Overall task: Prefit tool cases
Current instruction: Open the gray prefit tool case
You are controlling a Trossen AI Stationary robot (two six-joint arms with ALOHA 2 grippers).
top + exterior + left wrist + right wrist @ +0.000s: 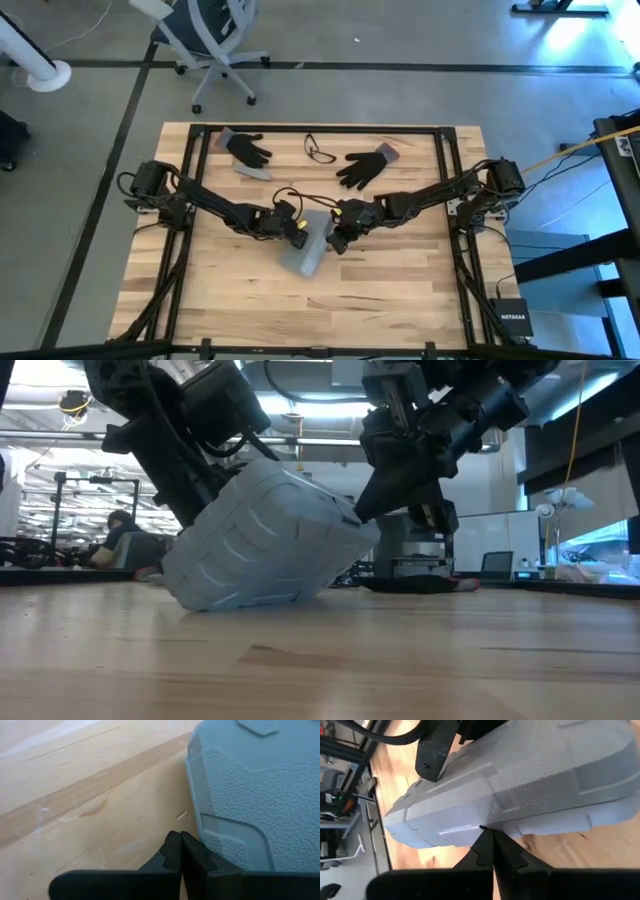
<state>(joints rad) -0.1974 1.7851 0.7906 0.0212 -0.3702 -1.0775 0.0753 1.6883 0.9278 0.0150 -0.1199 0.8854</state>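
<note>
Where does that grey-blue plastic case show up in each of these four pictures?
High view: the case lies mid-table between the two arms.
Low view: the case fills the left-centre, tilted with one edge on the table.
Left wrist view: its textured shell fills the right side.
Right wrist view: it spans the upper picture.
Shared landmark: the wooden table.

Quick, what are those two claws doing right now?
Left gripper: jaws closed, beside the tool case.
Right gripper: jaws closed, tip against the case's edge.
</note>
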